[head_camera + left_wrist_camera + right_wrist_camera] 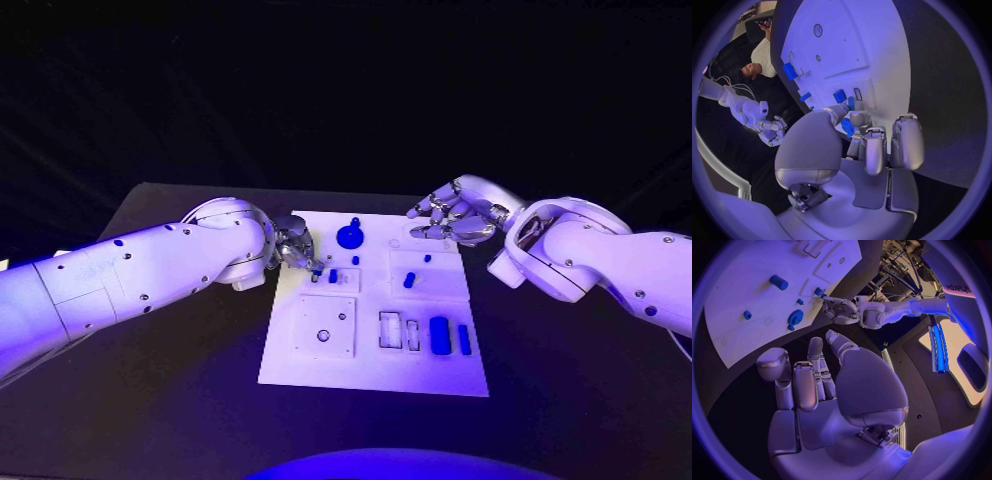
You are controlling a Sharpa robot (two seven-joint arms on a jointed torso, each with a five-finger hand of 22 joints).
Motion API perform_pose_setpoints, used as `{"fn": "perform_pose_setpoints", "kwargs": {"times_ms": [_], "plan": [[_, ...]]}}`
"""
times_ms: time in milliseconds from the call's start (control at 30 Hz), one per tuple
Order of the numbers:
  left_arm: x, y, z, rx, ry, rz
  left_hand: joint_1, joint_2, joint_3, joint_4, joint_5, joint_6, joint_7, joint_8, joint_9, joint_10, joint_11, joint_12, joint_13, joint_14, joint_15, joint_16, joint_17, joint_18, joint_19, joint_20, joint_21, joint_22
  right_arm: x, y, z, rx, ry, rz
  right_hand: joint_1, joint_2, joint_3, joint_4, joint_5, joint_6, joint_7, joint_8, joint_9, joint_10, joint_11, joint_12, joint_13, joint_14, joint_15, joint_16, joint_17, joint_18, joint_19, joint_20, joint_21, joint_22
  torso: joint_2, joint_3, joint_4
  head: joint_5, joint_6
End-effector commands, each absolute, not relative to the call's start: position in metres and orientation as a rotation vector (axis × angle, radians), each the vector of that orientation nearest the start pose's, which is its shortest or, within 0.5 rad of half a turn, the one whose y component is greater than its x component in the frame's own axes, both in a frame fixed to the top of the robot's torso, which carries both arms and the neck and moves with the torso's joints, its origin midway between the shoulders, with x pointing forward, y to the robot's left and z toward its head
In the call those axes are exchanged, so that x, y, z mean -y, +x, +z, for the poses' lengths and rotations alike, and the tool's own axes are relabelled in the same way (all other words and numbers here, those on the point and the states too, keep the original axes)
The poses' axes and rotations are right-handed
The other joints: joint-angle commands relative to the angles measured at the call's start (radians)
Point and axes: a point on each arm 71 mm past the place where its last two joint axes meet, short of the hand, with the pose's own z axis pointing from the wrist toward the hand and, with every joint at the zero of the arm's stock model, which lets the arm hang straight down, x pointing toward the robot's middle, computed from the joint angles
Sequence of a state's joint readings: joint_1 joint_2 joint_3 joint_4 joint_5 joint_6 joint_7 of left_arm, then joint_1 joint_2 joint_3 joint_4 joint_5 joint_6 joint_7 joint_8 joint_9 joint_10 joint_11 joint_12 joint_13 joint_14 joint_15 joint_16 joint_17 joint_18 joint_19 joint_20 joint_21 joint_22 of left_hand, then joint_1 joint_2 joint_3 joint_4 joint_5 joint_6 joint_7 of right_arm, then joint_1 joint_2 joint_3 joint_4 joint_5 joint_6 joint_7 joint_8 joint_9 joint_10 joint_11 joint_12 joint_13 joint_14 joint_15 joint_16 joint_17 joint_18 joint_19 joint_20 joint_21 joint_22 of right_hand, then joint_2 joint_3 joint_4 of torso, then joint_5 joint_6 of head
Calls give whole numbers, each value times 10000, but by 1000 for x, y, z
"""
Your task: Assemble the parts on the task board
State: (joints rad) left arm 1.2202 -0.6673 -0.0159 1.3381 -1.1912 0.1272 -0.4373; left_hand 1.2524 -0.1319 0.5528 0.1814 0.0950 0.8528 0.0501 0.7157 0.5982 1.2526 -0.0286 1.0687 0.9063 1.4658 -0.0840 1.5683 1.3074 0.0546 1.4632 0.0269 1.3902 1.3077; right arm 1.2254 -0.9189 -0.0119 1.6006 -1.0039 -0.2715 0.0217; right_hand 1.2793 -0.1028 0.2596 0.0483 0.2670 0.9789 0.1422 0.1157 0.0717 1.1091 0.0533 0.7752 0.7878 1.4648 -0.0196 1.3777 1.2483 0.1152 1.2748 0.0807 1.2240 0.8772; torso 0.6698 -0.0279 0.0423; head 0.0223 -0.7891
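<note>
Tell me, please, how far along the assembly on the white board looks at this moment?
Early to midway, I would judge. Several blue parts, like the round knob and a small peg, already stand on the task board. The left hand has its fingertips on a small blue part at the board's left side. The right hand hovers holding nothing. Two blue bars lie unplaced.

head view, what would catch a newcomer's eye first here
The white rectangular task board glows mid-table, dotted with small blue parts such as the round blue knob near its far edge. The silver left hand reaches over the board's left side; the silver right hand hovers at its far right corner.
</note>
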Motion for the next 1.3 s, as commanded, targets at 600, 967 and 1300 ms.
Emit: {"fn": "perform_pose_setpoints", "kwargs": {"times_ms": [600, 967, 1300], "plan": [[-184, 515, -225, -23139, -337, -3447, 127, 17, 1177, -1102, -21, 4, -45, 11, 5, 95, 19, 59, 37, 1050, 9, 25, 2634, 3, 92, -3, 17, 526, 211, 475, -159, -17316, 1782, 9828, -3, 43, 11, 48, 45, 1, 21, 38, -12, -62, 5, -46, -16, 354, -43, -59, -14, 123, -34, 0, -66, -17, -4, 0, 2, 37, -44], [-180, 514, -224, -23094, -215, -3691, 127, 17, 1177, -1102, -21, 4, -45, 11, 5, 95, 19, 59, 37, 1050, 9, 25, 2634, 3, 92, -3, 17, 526, 212, 475, -159, -17314, 1782, 9830, -17, 61, 3, 80, 46, 2, 21, 49, -12, -49, 6, -26, -13, 358, -42, -61, -8, 121, -26, -2, -72, -15, 6, 3, -4, 22, -64], [-176, 514, -227, -23438, -322, -3713, -942, 233, 839, -146, -90, 317, -74, 128, 4, 246, 26, 143, 85, 1050, 21, 25, 2634, 0, 98, 16, 10, 540, 211, 475, -159, -17312, 1776, 9843, -17, 61, 3, 80, 46, 2, 21, 49, -12, -49, 6, -26, -13, 358, -42, -61, -8, 121, -26, -2, -72, -15, 3, 13, -4, 21, -86]]}}
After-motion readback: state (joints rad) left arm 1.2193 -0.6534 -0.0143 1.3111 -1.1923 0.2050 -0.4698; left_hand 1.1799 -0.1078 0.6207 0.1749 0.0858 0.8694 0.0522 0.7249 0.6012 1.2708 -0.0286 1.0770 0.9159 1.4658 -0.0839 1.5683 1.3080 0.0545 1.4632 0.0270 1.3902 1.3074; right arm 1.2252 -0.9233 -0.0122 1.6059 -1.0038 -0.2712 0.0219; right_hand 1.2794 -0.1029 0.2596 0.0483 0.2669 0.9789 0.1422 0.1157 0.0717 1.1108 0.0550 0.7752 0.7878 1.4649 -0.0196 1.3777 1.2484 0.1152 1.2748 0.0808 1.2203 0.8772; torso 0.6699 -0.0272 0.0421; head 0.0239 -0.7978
